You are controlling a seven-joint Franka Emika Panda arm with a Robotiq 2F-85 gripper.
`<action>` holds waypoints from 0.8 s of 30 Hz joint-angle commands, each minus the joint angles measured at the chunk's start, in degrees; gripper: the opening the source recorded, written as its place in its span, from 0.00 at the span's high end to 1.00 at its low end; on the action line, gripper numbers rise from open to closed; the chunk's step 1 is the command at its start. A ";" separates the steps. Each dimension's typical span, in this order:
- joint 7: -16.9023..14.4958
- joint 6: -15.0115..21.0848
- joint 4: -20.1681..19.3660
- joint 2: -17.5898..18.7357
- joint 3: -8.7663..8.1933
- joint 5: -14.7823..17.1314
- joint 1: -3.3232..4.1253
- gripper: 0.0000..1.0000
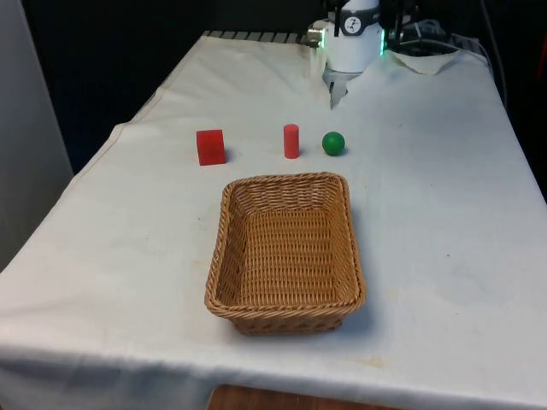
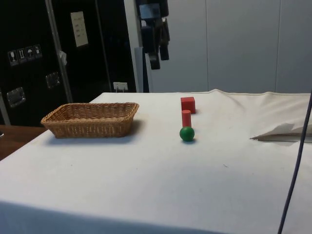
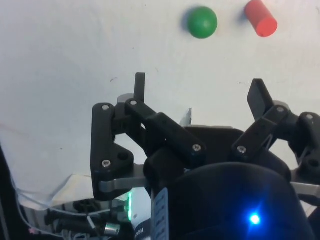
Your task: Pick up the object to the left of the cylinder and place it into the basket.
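On the counter (image 1: 444, 256), a red cube (image 1: 210, 146) sits left of the red cylinder (image 1: 291, 141) and green ball (image 1: 333, 143), beyond the wicker basket (image 1: 224, 256). I judge it light, rigid; grip its flat sides. My pincer (image 3: 200, 97) hangs wide open. No legible writing.

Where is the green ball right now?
The green ball sits on the white cloth at the front view's right end of a row, close beside the red cylinder, just beyond the basket. The red cube sits past the cylinder.
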 commanded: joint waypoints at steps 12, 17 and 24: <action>2.46 7.56 -8.08 -3.21 0.17 -3.50 -0.40 0.00; 2.69 10.94 -10.89 -3.32 0.23 -3.90 -0.63 0.00; 2.58 15.41 -14.32 -2.98 0.17 -4.41 -0.92 0.00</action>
